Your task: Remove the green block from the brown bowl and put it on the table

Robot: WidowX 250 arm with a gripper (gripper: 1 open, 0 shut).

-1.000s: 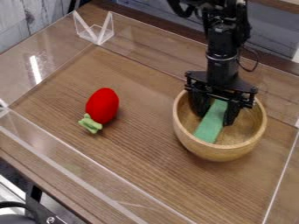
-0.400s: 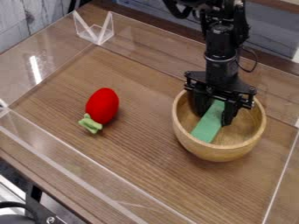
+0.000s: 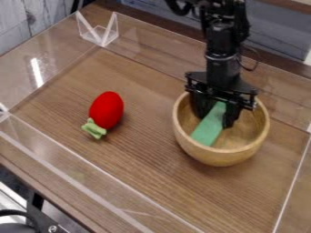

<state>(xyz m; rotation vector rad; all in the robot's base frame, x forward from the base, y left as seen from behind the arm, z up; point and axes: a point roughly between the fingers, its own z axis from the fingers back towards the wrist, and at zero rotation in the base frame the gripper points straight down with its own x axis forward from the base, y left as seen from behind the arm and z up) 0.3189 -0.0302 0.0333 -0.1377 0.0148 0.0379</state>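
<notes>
**Clerk:** Shifted since the earlier frame: gripper (image 3: 220, 102), green block (image 3: 213, 126) and brown bowl (image 3: 223, 130) have all slid a little toward the tabletop's left edge, together. Bowl has not left the wood.

**Operator:** Entry one, the hand?

**Clerk:** Pointing straight down into the bowl, jaws drawn in as far as the block allows, pinching the block's upper end. You have hold of it.

**Operator:** Entry two, the block?

**Clerk:** Green slab, leaning aslant, lower end resting inside the bowl, upper end between your jaws. Not yet clear of the rim. It looks light and rigid, with flat faces; probably smooth enough to pivot if held only at a tip. Your present hold on the upper end across the thin faces seems the sensible place. Lift straight; the bowl appears light enough to drag along.

**Operator:** Entry three, the bowl?

**Clerk:** Brown, wood-coloured, round, near the tabletop's right edge.

**Operator:** Remainder?

**Clerk:** One red strawberry toy (image 3: 105, 110) with green leaves, toward the left side, well apart from the bowl. Clear wall (image 3: 36, 73) around the tabletop's (image 3: 145, 173) edges.

**Operator:** Markings?

**Clerk:** No brand, label or writing legible on any item.
</notes>
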